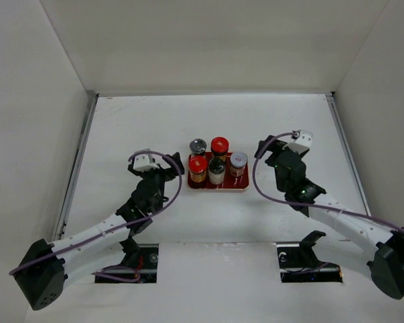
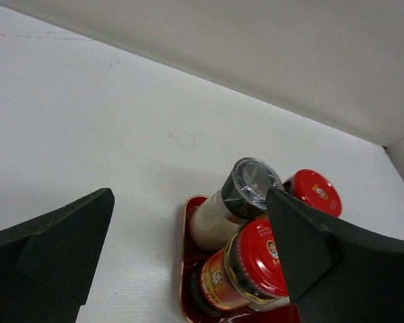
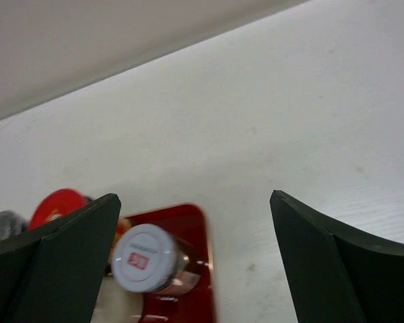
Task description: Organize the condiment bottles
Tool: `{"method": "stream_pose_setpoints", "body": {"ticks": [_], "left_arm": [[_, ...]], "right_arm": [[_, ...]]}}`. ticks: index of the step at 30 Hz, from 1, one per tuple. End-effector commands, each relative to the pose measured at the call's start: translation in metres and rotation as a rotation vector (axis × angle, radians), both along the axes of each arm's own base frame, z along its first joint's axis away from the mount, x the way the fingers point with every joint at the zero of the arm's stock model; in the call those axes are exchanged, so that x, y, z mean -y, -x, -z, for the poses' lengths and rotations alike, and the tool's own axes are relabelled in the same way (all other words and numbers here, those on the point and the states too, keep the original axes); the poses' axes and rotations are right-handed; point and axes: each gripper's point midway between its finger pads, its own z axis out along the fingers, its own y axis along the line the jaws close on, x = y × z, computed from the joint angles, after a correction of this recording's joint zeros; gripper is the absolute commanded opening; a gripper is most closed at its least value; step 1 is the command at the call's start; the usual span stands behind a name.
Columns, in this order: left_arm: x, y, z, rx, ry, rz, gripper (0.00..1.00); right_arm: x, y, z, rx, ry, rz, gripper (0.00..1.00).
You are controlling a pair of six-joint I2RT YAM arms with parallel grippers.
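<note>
Left gripper (image 1: pixel 176 164): your left jaws are spread wide with nothing in them. They sit just beside the tray's left edge, clear of the bottles.
Right gripper (image 1: pixel 263 148): these jaws are also wide open and empty. They are near the tray's right end, not touching it.
Tray (image 1: pixel 244 186): it is red and flat, lying mid-table (image 1: pixel 121 121) between your two grippers.
Back row: the grey-capped bottle (image 1: pixel 198 146) is on the left and the far red-capped bottle (image 1: pixel 219 145) is beside it.
Front row: from left to right you see the near red-capped bottle (image 1: pixel 198 166), the dark-capped bottle (image 1: pixel 217 168) and the silver-capped bottle (image 1: pixel 238 160).
Spacing: all five bottles stand upright and packed close together.
Left wrist view: the grey-capped bottle holds whitish contents, and its base sits inside the tray's corner.
Right wrist view: the silver-capped bottle stands at the tray's right end, beyond your fingers.
</note>
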Motion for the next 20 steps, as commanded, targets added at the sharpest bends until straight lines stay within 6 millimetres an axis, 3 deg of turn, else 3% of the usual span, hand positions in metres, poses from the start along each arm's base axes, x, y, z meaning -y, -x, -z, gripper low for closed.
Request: {"method": "stream_pose_setpoints", "body": {"ticks": [1,4,6,11,16,20], "left_arm": [[-0.008,-0.005,0.018,-0.080,0.001,-0.033,1.00],[-0.032,-0.012,0.043,-0.196,0.011,-0.148,1.00],[-0.035,-0.013,0.047,-0.233,0.015,-0.158,1.00],[-0.019,-0.012,0.048,-0.285,-0.012,-0.083,1.00],[0.004,-0.007,0.036,-0.281,-0.007,0.012,1.00],[0.005,-0.008,0.033,-0.278,-0.023,0.001,1.00]], "right_arm": [[0.031,0.005,0.021,-0.011,-0.051,0.090,1.00],[0.054,0.002,0.036,-0.028,-0.066,0.134,1.00],[0.057,0.003,0.036,-0.025,-0.094,0.133,1.00],[0.053,0.001,0.041,-0.039,-0.099,0.114,1.00],[0.050,-0.001,0.040,-0.039,-0.096,0.104,1.00],[0.049,-0.001,0.039,-0.040,-0.089,0.095,1.00]]}}
